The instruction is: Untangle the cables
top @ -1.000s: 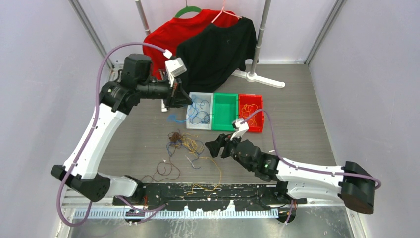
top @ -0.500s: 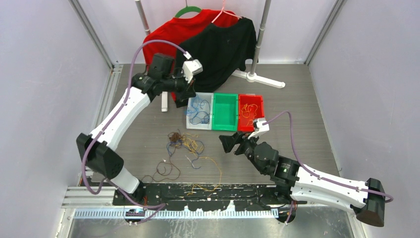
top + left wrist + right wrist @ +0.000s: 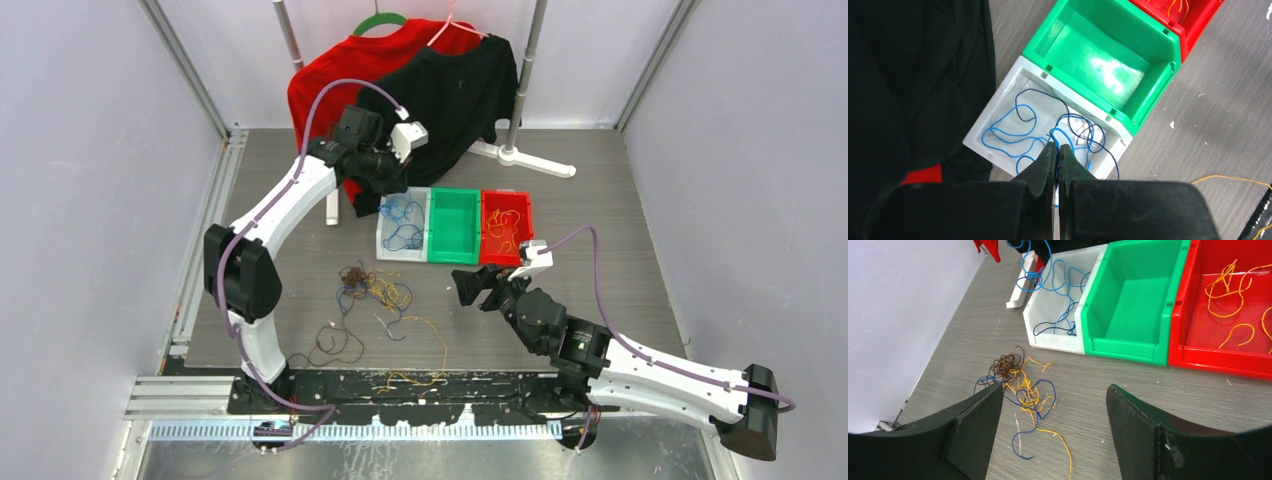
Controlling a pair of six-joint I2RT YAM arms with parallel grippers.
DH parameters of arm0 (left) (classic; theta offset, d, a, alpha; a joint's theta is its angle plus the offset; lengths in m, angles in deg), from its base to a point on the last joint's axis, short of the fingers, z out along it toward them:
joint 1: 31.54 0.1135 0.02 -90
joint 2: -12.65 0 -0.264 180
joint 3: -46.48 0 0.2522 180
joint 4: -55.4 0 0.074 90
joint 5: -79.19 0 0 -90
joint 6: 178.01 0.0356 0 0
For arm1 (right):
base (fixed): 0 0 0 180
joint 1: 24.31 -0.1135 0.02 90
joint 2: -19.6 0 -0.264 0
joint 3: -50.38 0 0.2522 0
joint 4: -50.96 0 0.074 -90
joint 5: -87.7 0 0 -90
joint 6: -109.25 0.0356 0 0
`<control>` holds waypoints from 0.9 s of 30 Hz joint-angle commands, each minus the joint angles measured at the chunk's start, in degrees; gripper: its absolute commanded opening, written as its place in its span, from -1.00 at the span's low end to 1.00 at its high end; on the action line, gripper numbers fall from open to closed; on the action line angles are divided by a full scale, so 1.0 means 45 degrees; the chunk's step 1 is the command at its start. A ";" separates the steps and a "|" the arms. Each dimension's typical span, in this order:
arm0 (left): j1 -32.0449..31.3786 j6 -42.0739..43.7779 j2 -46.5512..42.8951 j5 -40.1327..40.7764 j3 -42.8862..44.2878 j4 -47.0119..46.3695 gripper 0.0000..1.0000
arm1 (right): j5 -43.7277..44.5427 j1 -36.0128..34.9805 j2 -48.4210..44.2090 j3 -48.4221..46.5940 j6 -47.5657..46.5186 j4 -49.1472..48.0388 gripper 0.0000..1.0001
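A tangle of blue, orange and brown cables (image 3: 370,290) lies on the grey table, also seen in the right wrist view (image 3: 1018,385). My left gripper (image 3: 1058,146) hangs over the white bin (image 3: 998,107) and is shut on a blue cable (image 3: 1055,134) that runs down into the loops in that bin. In the top view the left gripper (image 3: 388,190) is at the bin's back edge. My right gripper (image 3: 1054,386) is open and empty above the table, to the right of the tangle; in the top view the right gripper (image 3: 463,287) faces left.
A green bin (image 3: 455,225) and a red bin (image 3: 505,250) holding orange cables (image 3: 1233,295) stand beside the white bin (image 3: 385,250). Loose brown (image 3: 335,345) and orange (image 3: 415,378) cables lie near the front edge. A rack with red and black shirts (image 3: 440,90) stands behind.
The left arm has swung right, carrying the blue cable from the bin's left side to over the white bin. The right gripper moved right, away from the tangle, and opened wider.
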 commanded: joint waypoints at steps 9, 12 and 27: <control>-0.0184 -0.0866 0.1253 -0.0251 0.1751 -0.1103 -1.00 | 0.0709 0.0101 -0.0185 -0.0073 -0.0121 -0.0235 0.62; -0.0267 -0.1157 0.1255 -0.0332 0.2091 -0.1232 -1.00 | 0.0740 0.0103 -0.0170 -0.0114 -0.0083 -0.0185 0.62; -0.0322 -0.0212 0.0859 0.1625 -0.0343 -0.1630 -1.00 | 0.0744 0.0120 -0.0278 -0.0167 0.0137 0.0154 0.62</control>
